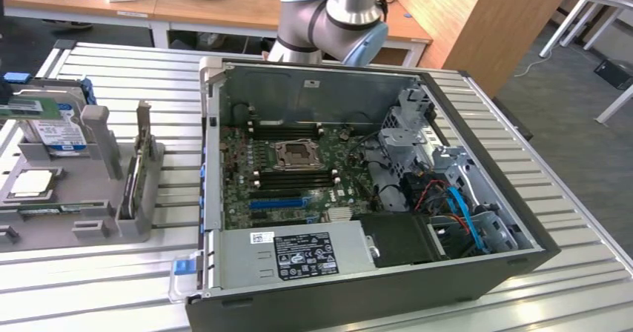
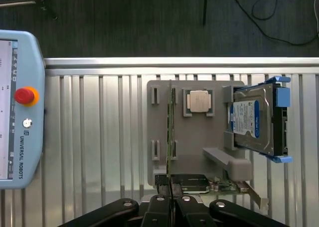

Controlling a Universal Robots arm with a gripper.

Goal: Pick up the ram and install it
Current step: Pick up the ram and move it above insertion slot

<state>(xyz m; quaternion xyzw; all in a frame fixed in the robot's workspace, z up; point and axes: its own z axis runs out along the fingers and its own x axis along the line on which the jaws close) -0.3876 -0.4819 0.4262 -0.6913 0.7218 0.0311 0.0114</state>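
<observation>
In the exterior view, an open computer case (image 1: 396, 295) lies on a slatted metal table (image 1: 564, 198), its motherboard (image 1: 296, 180) facing up with the CPU socket (image 1: 295, 154) and a blue slot (image 1: 277, 202) exposed. The robot arm (image 1: 336, 17) rises behind the case. On the exterior view's left stands a grey parts tray (image 1: 99, 224). It carries a hard drive (image 1: 59, 132), a processor chip (image 1: 30, 184) and a tall green card (image 1: 141, 161) with a metal bracket. The ram (image 1: 40, 212) is held above the tray, well apart from the case.

In the wrist view, the gripper (image 2: 171, 191) has its jaws closed on the ram. The ram (image 2: 169, 127) is held in the fingertips above the grey tray, seen as a thin green line that runs in line with the closed fingertips; how high the gripper is above the tray cannot be told. The processor chip is just beside the ram, with the hard drive beyond it. A teach pendant (image 2: 20, 127) with a red button (image 2: 25, 96) lies on the table, apart from the tray
</observation>
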